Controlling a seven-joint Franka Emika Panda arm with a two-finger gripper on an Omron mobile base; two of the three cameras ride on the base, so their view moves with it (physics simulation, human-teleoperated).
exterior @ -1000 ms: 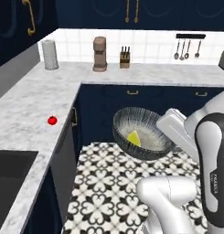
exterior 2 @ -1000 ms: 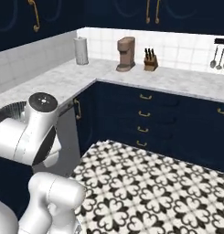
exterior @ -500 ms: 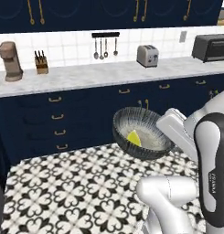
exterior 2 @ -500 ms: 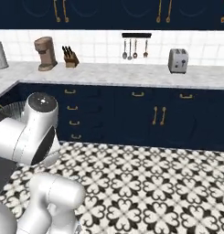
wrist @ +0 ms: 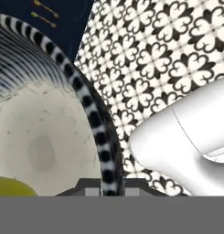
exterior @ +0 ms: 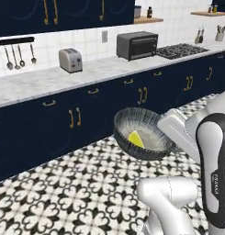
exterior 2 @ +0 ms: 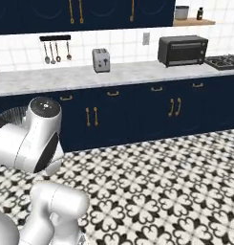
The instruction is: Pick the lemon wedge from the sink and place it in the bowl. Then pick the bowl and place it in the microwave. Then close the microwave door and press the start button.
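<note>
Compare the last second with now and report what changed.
The base has turned, so the whole view swung: the coffee machine and knife block are gone, and the toaster and toaster oven have come in. Nothing was let go: the gripper stays shut on the bowl rim, lemon wedge inside.

A wide round bowl (exterior: 143,134), dark grey-blue and streaked on the outside with a pale whitish interior, is held in the air above the black-and-white patterned floor (exterior: 63,193), tilted so that its open side shows in the left base view. A small bright yellow lemon wedge (exterior: 135,138) lies inside the bowl, low against its inner wall. In the hand view, the bowl's black-and-white striped rim (wrist: 93,119) curves down between the finger tips, with the wedge at the bowl's lower left.
</note>
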